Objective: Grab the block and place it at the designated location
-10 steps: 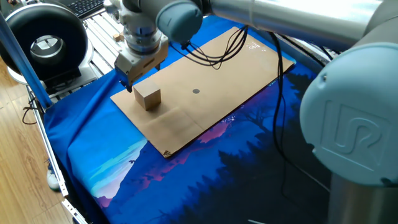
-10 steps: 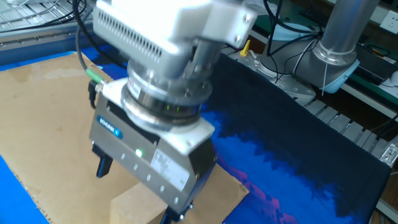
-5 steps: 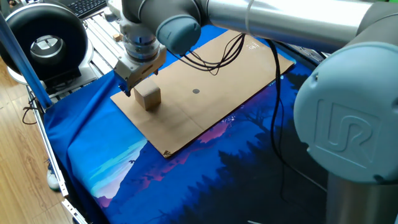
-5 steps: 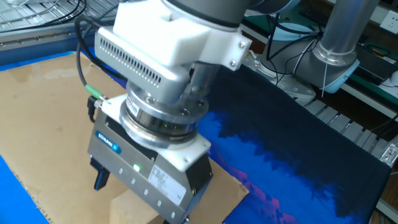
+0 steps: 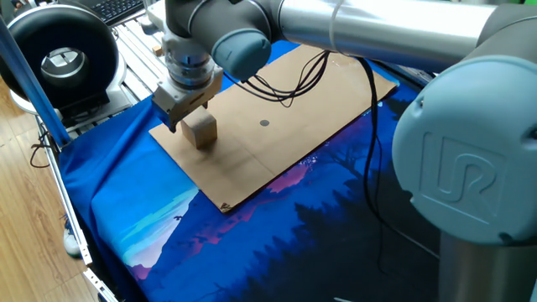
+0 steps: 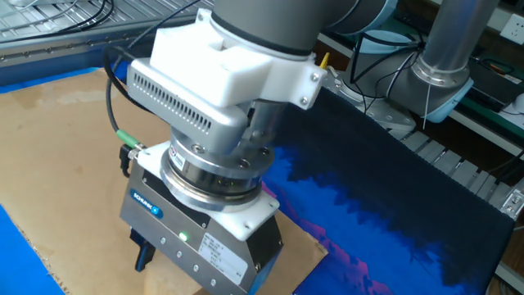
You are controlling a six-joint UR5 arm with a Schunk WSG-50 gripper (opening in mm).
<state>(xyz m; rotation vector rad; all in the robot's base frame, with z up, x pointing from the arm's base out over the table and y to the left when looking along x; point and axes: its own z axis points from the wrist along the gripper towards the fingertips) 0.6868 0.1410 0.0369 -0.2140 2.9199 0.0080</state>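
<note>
On the blue printed cloth (image 5: 126,210) covering the table lies the flat brown board (image 5: 285,134), and I see no bins, trays or other containers anywhere on it, so nothing sits inside anything. The board carries only two things: the block (image 5: 200,132), a plain tan wooden cube near the board's left end, and the small dark dot (image 5: 264,123) marking the designated location, which lies further along the board, apart from the cube, with bare cardboard between them.

From one fixed view, the gripper (image 5: 179,118) hangs directly over the block, its body (image 5: 186,92) tilted slightly and its dark finger (image 5: 172,124) reaching down beside the cube's left upper edge. The fingers stand apart, straddling the cube's top, though I cannot tell whether they touch its sides. The cube rests flat on the board.

From the other fixed view, the gripper's grey housing (image 6: 205,246) fills the foreground and hides the block partly; one dark fingertip (image 6: 143,254) shows below the housing at left. A green light (image 6: 186,238) glows on its face. Black cables (image 5: 294,71) trail from the wrist across the board.
</note>
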